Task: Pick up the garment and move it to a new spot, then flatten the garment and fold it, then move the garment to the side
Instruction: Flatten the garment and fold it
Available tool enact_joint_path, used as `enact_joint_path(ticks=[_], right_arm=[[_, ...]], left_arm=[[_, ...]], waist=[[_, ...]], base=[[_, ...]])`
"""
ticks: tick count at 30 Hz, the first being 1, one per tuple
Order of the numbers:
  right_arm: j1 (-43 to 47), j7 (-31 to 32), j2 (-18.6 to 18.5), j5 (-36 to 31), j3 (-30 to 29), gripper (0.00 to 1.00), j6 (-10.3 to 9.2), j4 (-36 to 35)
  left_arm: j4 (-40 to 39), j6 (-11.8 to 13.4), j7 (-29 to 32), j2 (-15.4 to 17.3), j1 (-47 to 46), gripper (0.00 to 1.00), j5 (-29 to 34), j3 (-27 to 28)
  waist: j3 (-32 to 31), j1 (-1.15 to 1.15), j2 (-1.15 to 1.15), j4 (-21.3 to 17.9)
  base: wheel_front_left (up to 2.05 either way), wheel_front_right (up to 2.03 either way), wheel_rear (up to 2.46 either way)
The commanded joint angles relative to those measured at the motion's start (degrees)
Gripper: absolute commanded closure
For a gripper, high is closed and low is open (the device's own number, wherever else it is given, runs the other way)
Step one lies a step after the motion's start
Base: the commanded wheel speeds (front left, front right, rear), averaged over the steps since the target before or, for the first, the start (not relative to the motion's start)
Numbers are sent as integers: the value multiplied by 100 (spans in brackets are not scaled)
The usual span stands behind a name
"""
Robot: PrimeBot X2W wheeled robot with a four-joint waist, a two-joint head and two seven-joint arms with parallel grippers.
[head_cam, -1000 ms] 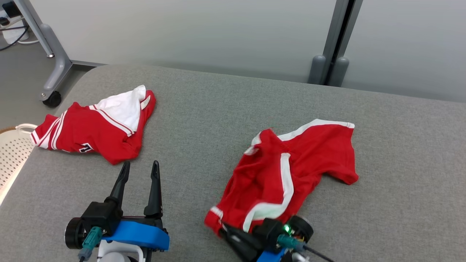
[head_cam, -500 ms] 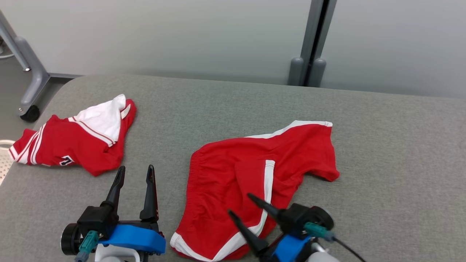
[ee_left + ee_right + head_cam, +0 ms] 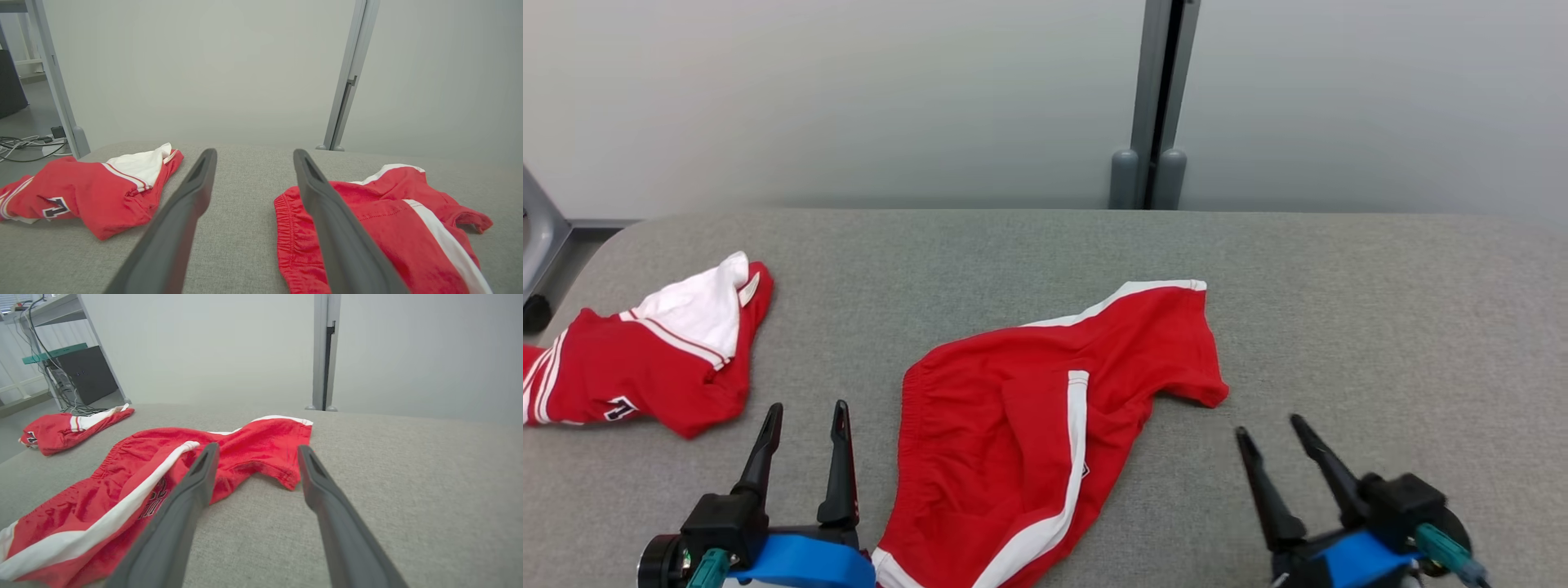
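On the far left of the grey table [image 3: 1339,327] lies a red and white jersey [image 3: 645,371], all scrunched up, with a dark number on it. Next come the left jaws, wide open with nothing in them, over the bare table between the jersey and the red shorts [image 3: 1013,408]. The shorts lie in the middle of the table, white stripe up, one leg reaching back and right. They look wrinkly. To their right are the right jaws, wide open, empty, not touching the cloth. A second ago those jaws were pinched shut on the bunched-up shorts. Now they have let go, and the shorts lie more spread out.
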Motion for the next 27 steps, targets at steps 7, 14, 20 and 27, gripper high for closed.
enact_joint_path(ticks=[7,14,20,27], right_arm=[[683,-4,136,-240,-846,0,3,-380],[915,-4,243,-375,-1166,0,3,-470],[902,-5,288,-420,-1199,0,3,-473],[825,-5,308,-435,-1157,0,3,-427]], left_arm=[[-69,-49,-15,36,230,0,146,106],[-72,-59,-15,37,243,0,197,142],[-38,-69,-15,47,222,0,232,172],[-21,-81,-15,41,198,0,251,158]], waist=[[-114,0,0,-191],[-104,0,0,-232],[-109,0,0,-230],[-126,0,0,-183]], base=[[0,0,0],[0,0,0],[0,0,0],[0,0,0]])
